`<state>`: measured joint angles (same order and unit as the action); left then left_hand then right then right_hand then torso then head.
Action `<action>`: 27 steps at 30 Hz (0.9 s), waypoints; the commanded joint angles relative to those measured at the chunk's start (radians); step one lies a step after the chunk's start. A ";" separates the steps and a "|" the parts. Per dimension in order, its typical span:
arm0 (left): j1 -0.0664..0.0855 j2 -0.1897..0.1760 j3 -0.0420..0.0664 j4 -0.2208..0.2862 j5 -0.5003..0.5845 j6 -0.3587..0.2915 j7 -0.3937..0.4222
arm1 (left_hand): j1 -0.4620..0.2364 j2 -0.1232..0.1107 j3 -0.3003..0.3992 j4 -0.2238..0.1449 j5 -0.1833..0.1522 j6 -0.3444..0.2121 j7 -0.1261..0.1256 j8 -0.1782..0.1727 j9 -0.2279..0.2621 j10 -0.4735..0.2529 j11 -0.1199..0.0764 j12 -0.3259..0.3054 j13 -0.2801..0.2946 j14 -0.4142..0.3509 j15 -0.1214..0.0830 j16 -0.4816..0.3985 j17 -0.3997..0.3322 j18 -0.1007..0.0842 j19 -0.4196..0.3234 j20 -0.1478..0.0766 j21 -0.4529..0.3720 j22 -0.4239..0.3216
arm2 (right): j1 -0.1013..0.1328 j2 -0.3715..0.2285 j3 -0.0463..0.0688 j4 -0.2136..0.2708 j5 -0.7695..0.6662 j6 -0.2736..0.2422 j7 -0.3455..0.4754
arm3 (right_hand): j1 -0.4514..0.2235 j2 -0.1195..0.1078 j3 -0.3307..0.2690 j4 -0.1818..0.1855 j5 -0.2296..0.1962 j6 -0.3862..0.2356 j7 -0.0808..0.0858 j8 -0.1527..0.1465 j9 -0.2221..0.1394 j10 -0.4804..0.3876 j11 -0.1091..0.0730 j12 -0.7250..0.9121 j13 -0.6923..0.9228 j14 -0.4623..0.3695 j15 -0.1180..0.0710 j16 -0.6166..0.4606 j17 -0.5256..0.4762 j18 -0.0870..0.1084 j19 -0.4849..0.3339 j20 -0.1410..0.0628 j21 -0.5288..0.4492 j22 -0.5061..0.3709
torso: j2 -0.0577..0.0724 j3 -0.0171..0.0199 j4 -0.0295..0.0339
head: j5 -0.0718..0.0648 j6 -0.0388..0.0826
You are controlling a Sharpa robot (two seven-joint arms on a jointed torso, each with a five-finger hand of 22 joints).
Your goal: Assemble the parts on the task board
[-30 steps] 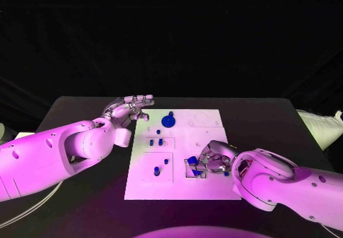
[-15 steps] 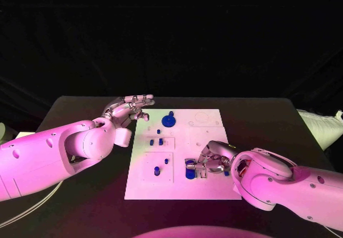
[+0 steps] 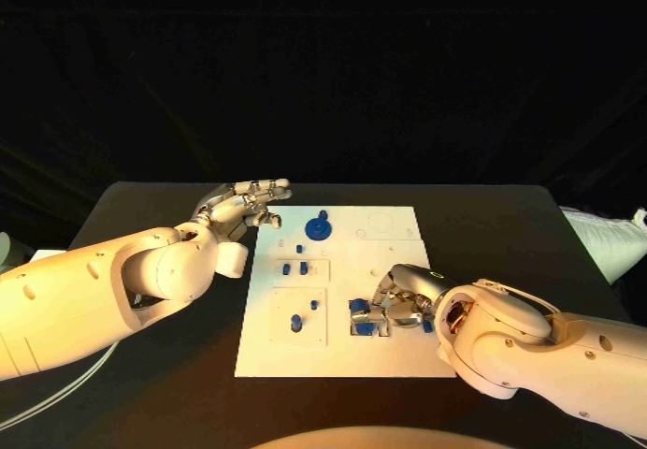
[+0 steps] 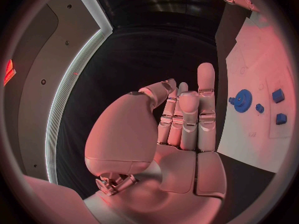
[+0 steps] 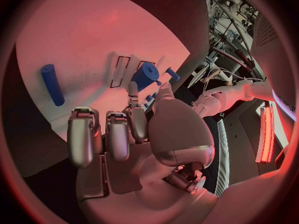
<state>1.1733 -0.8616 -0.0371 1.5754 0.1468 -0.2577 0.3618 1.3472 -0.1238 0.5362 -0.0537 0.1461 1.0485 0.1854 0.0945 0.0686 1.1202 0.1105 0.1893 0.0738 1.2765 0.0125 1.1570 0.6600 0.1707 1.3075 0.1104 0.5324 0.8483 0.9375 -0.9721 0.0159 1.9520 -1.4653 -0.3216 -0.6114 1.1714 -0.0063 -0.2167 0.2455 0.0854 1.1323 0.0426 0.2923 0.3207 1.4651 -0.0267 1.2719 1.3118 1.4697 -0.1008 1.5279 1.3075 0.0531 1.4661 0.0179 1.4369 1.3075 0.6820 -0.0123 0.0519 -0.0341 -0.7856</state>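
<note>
The right robot hand (image 3: 391, 304) is reaching in over the near right part of the task board (image 3: 405, 360), which is lying flat in the middle of the black surface (image 3: 512, 234). Its fingers are curling down around a blue cylindrical part (image 3: 362, 318) at a recess of the board, and in the right wrist view the fingertip and thumb are pinching that blue cylinder (image 5: 144, 76) just above the white plate (image 5: 81, 35). A blue rod (image 5: 52, 84) is lying on the board well apart from the fingers in that same view.

To the left of the right robot hand, a rectangular recess (image 3: 299, 316) is holding two small blue pieces, one lower (image 3: 295, 323) and one slightly above it (image 3: 314, 304). Farther up the board, two blue pegs (image 3: 294, 268) are standing side by side in a smaller compartment, with a tiny blue piece (image 3: 299, 249) just beyond them. Near the far edge a blue gear (image 3: 318, 227) is sitting on the board; in the left wrist view the gear (image 4: 241, 100) is lying near two small blue blocks (image 4: 278, 95).

The left robot hand (image 3: 247, 205) is hovering beside the far left corner of the board, fingers straight and close together, holding nothing.
</note>
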 commanded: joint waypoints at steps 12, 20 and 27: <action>0.000 0.001 0.000 0.001 0.003 0.017 0.003 | 0.000 0.006 -0.006 0.001 -0.005 -0.006 -0.002 0.003 -0.001 -0.007 -0.003 0.004 -0.001 -0.007 0.002 0.002 -0.001 0.010 -0.008 -0.003 -0.006 -0.001 | -0.004 -0.001 0.000 0.012 -0.040 0.034 0.012 | 0.186 0.023 0.061 -0.110 -0.029 0.012 -0.006 0.019 0.019 0.024 -0.011 0.016 0.073 0.090 0.000 0.012 0.206 -0.010 0.037 -0.011 0.011 0.077 | 0.001 -0.0003 0.0013 | 0.002 -0.001; 0.000 0.001 0.000 0.000 0.003 0.017 0.003 | -0.001 0.007 -0.007 0.000 -0.005 -0.007 -0.002 0.004 -0.001 -0.009 -0.003 0.006 -0.001 -0.008 0.003 0.002 -0.003 0.010 -0.008 -0.003 -0.006 -0.001 | -0.004 0.007 0.000 -0.002 -0.037 0.024 0.012 | 0.166 0.041 0.060 -0.097 -0.025 0.017 -0.009 0.019 0.022 0.026 -0.013 0.019 0.077 0.090 -0.001 0.013 0.208 -0.011 0.039 -0.013 0.013 0.080 | 0.000 -0.0004 0.0023 | 0.004 -0.002; 0.000 0.001 0.000 0.000 0.003 0.018 0.002 | -0.001 0.007 -0.007 0.000 -0.005 -0.007 -0.002 0.004 -0.001 -0.009 -0.003 0.006 -0.001 -0.008 0.003 0.002 -0.003 0.010 -0.008 -0.003 -0.006 -0.001 | -0.005 -0.022 0.000 0.013 -0.028 0.000 0.021 | 0.142 0.034 0.048 -0.085 -0.018 0.009 -0.005 0.013 0.022 0.026 -0.011 0.019 0.079 0.090 -0.001 0.011 0.204 -0.010 0.037 -0.014 0.011 0.076 | 0.000 0.0004 0.0003 | 0.004 -0.001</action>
<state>1.1733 -0.8615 -0.0373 1.5742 0.1468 -0.2574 0.3602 1.3472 -0.1238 0.5362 -0.0536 0.1461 1.0485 0.1853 0.0945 0.0686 1.1166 0.1069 0.1893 0.0738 1.2764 0.0125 1.1570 0.6579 0.1708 1.3075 0.1104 0.5324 0.8484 0.9340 -0.9874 0.0159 1.9578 -1.4902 -0.3105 -0.6053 1.3315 0.0344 -0.1654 0.1567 0.0618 1.1438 0.0313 0.3055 0.3430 1.4467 -0.0159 1.2970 1.4692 1.4660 -0.1002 1.5367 1.3077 0.0532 1.4662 0.0107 1.4444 1.3073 0.6824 -0.0127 0.0531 -0.0290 -0.7878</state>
